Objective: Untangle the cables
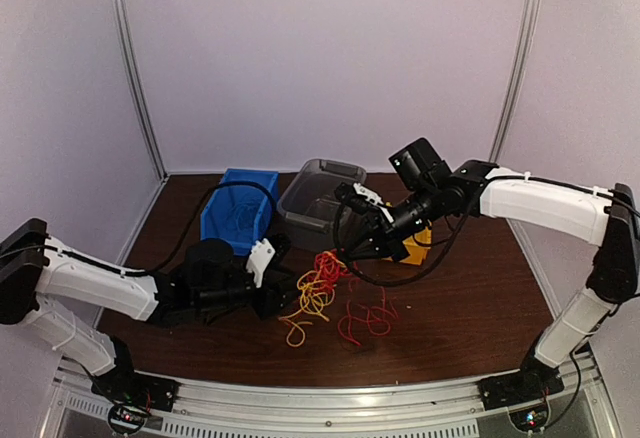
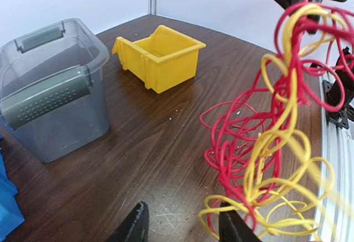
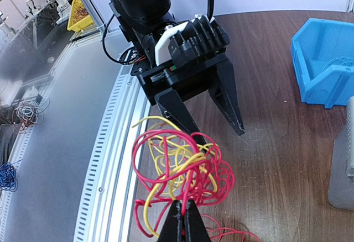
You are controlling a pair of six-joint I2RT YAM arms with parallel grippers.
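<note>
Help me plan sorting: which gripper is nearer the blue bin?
Left. The left gripper is close in front of the blue bin; the right gripper, holding the cables, is farther right.

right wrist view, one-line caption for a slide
Right gripper pinches the red and yellow cables while the open left gripper faces them.

A dark wooden table (image 1: 480, 298) carries a blue bin (image 1: 237, 210), a clear tub (image 1: 318, 196), a yellow bin (image 2: 160, 57) and trailing red and yellow cables (image 1: 318, 296).

Soft, even light leaves a pale sheen on my tabletop (image 2: 155, 142) and only faint shadows. The nearest cables (image 2: 274, 134) blur in my left wrist view; the overhead view is grainy.
</note>
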